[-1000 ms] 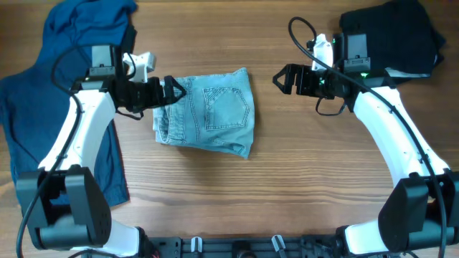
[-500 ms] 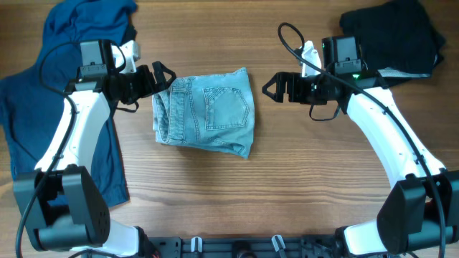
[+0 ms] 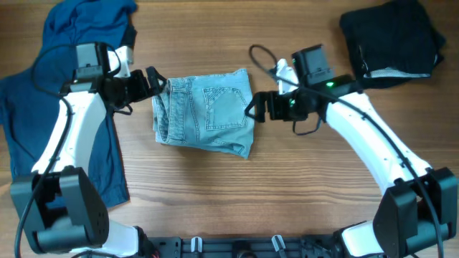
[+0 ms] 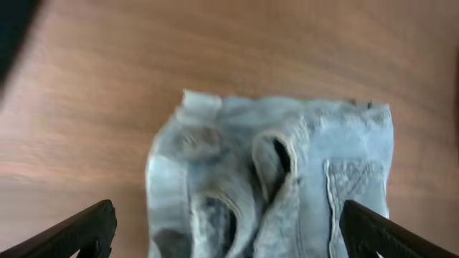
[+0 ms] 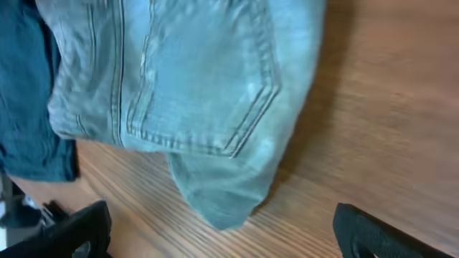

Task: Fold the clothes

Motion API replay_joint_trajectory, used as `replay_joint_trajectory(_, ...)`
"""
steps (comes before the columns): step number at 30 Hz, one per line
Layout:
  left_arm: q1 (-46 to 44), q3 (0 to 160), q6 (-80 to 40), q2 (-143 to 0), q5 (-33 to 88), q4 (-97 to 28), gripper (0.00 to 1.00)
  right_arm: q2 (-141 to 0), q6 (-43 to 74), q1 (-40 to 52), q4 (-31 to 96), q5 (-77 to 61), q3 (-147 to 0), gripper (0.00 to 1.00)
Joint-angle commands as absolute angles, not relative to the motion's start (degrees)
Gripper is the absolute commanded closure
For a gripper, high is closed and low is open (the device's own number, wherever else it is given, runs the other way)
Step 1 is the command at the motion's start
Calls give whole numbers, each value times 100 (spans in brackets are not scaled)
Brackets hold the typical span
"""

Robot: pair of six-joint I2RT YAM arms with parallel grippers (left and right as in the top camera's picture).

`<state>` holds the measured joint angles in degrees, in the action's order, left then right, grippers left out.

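Denim shorts (image 3: 208, 111), doubled over, flat at centre of table (image 3: 287, 186); left gripper (image 3: 156, 82) and right gripper (image 3: 254, 107), each spread wide and empty, flank opposite edges, likely poised for another fold.

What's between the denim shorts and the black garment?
Overhead view: only the right gripper and its arm, over bare wooden table, separate denim shorts from black garment.
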<state>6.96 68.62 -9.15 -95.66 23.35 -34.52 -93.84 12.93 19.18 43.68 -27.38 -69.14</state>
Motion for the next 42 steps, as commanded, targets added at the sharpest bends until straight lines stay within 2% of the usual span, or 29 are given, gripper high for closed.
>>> replay_joint_trajectory(1, 978, 6871, -777, -9212, 2178, -3162, 0, -9465, 1044, 2344, 4333, -2657, -6674, 1)
replay_joint_trajectory(3, 1020, 6871, -797, -9214, 2176, -3100, 0, -9485, 956, 2644, 4353, -2637, -6569, 12)
replay_joint_trajectory(7, 1020, 6871, -794, -9214, 2154, -3039, 0, -9522, 899, 3208, 4136, -2635, -6346, 56)
replay_joint_trajectory(8, 1020, 6871, -794, -9214, 2049, -3039, 0, -9557, 899, 3339, 3979, -2624, -6305, 71)
replay_joint_trajectory(11, 1020, 6871, -794, -9214, 2025, -3037, 0, -9800, 917, 3468, 3734, -2283, -6298, 85)
replay_joint_trajectory(13, 1020, 6869, -794, -9214, 2025, -3039, 0, -10221, 941, 3465, 3461, -2268, -6298, 88)
replay_joint_trajectory(15, 1020, 6869, -794, -9214, 2023, -3046, 0, -10643, 1153, 3465, 3319, -2265, -6298, 96)
replay_joint_trajectory(19, 1020, 6869, -794, -9214, 2025, -3089, 0, -10958, 1420, 3304, 3323, -1966, -6298, 96)
replay_joint_trajectory(25, 1017, 6869, -797, -9216, 2025, -3105, 0, -10951, 1667, 2257, 2906, -1540, -6298, 96)
replay_joint_trajectory(29, 985, 6869, -794, -9216, 2027, -3105, 0, -10962, 1662, 1590, 1643, -1500, -6298, 94)
replay_joint_trajectory(32, 985, 6869, -794, -9218, 2027, -3103, 0, -11065, 1702, 1343, 235, -1535, -6298, 93)
replay_joint_trajectory(34, 985, 6869, -794, -9231, 2027, -3103, 0, -11091, 1844, 1264, -165, -1721, -6340, 91)
replay_joint_trajectory(36, 987, 6869, -792, -9236, 2027, -3103, 0, -11076, 1826, 1232, 276, -1984, -6558, 80)
replay_joint_trajectory(39, 987, 6869, -768, -9236, 2016, -3087, 0, -10812, 1625, 1232, 1675, -2609, -7124, 46)
replay_joint_trajectory(42, 991, 6869, -768, -9236, 1944, -3094, 0, -10259, 1544, 1282, 2923, -3319, -7476, 24)
